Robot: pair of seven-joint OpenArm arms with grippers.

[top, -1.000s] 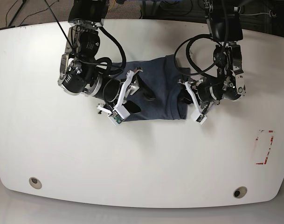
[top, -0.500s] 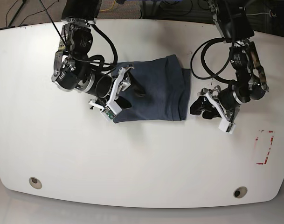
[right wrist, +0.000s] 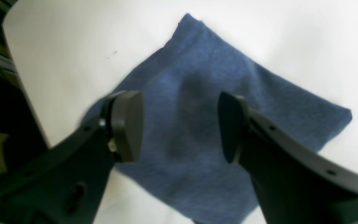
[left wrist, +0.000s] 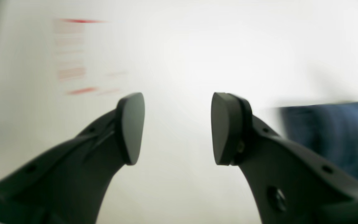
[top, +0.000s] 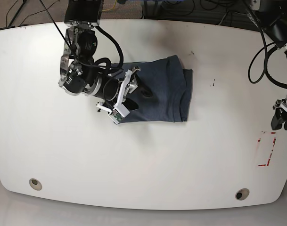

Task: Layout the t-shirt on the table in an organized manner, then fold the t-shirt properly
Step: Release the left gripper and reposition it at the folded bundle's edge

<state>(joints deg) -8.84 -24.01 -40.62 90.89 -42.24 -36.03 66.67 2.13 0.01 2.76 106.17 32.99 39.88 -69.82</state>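
Note:
The t-shirt (top: 159,89) lies folded into a compact dark-blue rectangle on the white table (top: 143,160), a little behind its middle. My right gripper (top: 134,96) hovers over the shirt's left end. In the right wrist view this gripper (right wrist: 180,124) is open, with the blue t-shirt (right wrist: 197,93) beneath it and nothing between the fingers. My left gripper (top: 280,117) is far off at the table's right edge. In the left wrist view it (left wrist: 177,124) is open over bare table, with an edge of the t-shirt (left wrist: 331,133) at the right.
A red-taped rectangle (top: 267,148) marks the table near its right edge, below my left gripper, and shows blurred in the left wrist view (left wrist: 76,56). Two round grey grommets (top: 35,183) (top: 242,193) sit near the front edge. Cables hang behind the table.
My left gripper has let go of the shirt's right end, opened, and swung away to the table's right edge. The right gripper stays over the shirt's left end, shifting slightly.

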